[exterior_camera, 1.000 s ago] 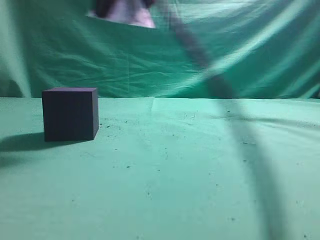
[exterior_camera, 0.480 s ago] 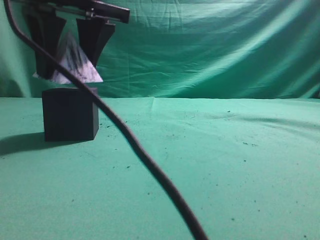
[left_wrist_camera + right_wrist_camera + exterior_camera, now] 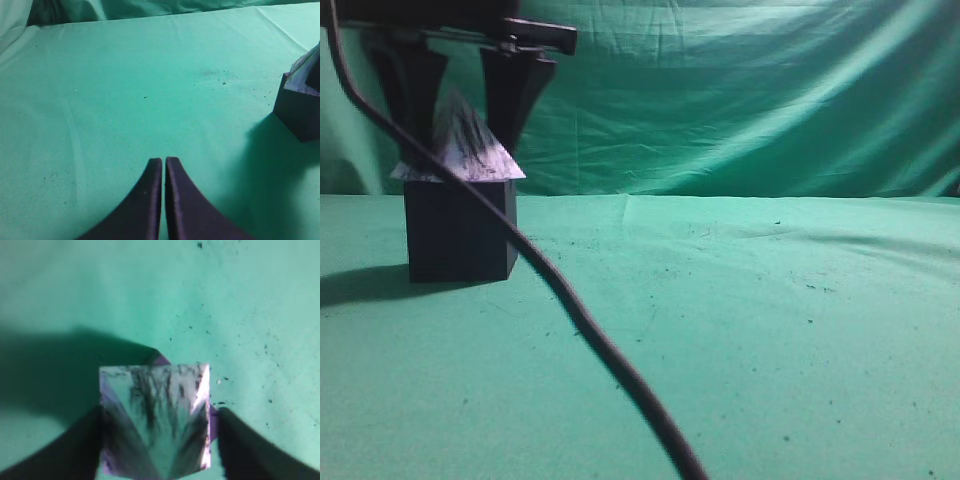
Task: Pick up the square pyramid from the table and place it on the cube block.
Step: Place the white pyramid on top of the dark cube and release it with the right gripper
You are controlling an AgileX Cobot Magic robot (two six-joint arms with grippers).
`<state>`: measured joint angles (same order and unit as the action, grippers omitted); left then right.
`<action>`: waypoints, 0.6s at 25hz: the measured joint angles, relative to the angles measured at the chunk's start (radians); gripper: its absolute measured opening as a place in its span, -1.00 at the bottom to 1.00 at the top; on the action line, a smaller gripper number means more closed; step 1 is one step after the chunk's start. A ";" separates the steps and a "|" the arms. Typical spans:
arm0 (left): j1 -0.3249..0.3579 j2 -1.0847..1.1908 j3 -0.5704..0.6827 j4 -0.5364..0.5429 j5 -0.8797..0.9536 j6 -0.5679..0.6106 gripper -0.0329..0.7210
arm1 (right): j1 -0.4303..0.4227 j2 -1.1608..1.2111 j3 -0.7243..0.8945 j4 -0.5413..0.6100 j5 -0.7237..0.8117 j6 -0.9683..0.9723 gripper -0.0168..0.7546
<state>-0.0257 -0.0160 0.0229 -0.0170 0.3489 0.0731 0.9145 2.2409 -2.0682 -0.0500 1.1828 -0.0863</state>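
There's 1 square pyramid [image 3: 460, 150], white w/ dark streaks. There's 1 cube block [image 3: 460, 230], very dark. That makes 2 blocks in all.

There are 2 grippers: 1 right gripper [image 3: 460, 110] and 1 left gripper [image 3: 163, 170]. Each has 2 fingers, so 4 fingers in all. The right one's 2 show in the exterior view & the right wrist view. The left one's 2 show in the left wrist view only.

There's 1 black cable [image 3: 570, 300] across the front.

There's 1 table [image 3: 770, 330] w/ green cloth. There's 1 green cloth backdrop [image 3: 770, 90] behind it.
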 joint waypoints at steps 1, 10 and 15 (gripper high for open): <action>0.000 0.000 0.000 0.000 0.000 0.000 -0.91 | 0.000 0.002 0.004 -0.004 0.004 0.000 0.36; 0.000 0.000 0.000 0.000 0.000 0.000 -0.91 | 0.000 -0.173 0.006 -0.008 0.028 0.002 0.72; 0.000 0.000 0.000 0.000 0.000 0.000 -0.91 | 0.000 -0.321 0.006 -0.008 0.067 0.033 0.06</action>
<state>-0.0257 -0.0160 0.0229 -0.0170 0.3489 0.0731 0.9145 1.9198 -2.0623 -0.0577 1.2494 -0.0537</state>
